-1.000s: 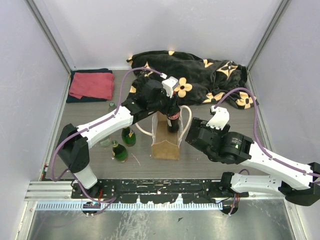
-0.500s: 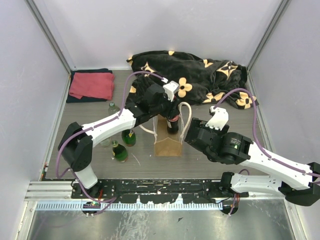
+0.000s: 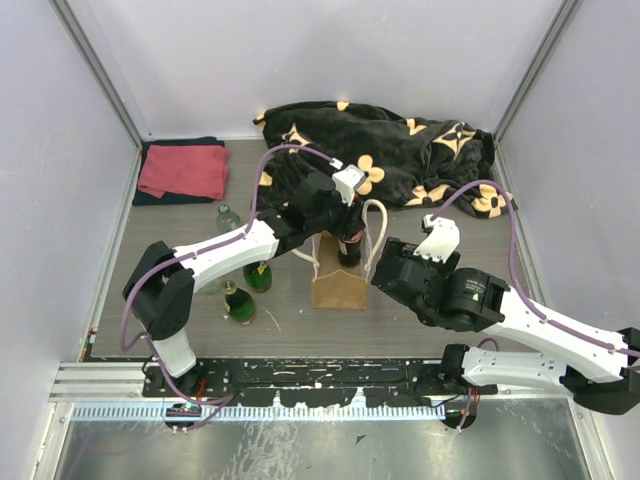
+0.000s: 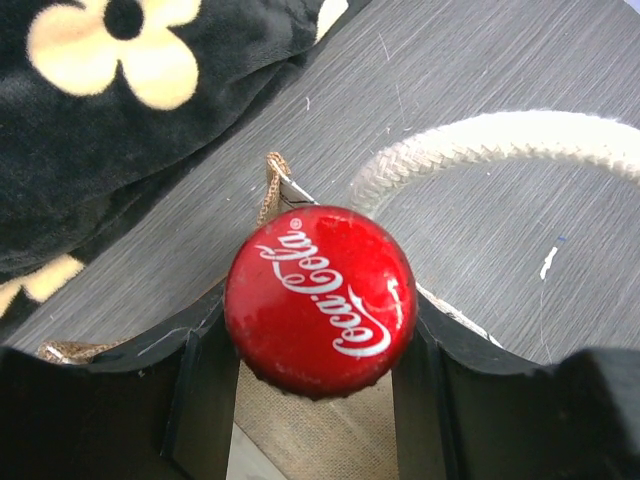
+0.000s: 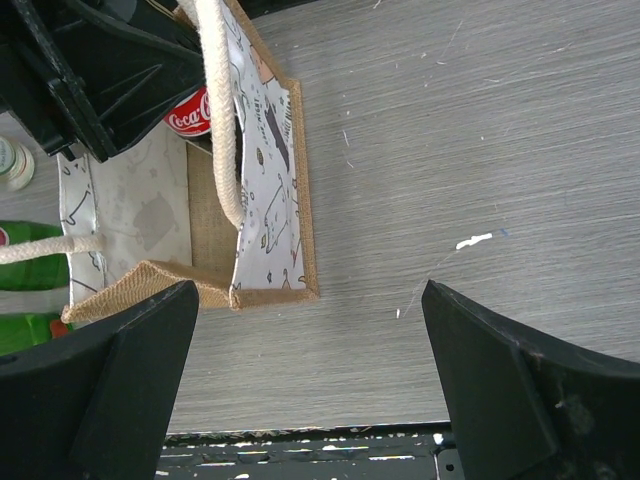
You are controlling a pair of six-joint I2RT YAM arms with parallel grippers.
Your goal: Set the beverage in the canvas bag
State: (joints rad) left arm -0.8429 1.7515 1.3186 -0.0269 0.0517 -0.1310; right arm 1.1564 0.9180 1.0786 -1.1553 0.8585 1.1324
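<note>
Two green bottles (image 3: pixel 240 302) stand at nine o'clock of the canvas bag (image 3: pixel 337 287). The left gripper (image 4: pixel 315 395) is clenched just under the red Coca-Cola cap of the beverage (image 4: pixel 320 298), which stands upright inside the bag's open mouth between the rope handles. At three o'clock of the bag, the right gripper (image 5: pixel 310 345) hangs with its jaws spread wide, grasping nothing.

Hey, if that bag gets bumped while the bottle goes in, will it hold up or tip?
Probably flexes rather than holding firm: the bag looks like soft fabric with rope handles. Likely tips easily, since it stands tall and narrow.
</note>
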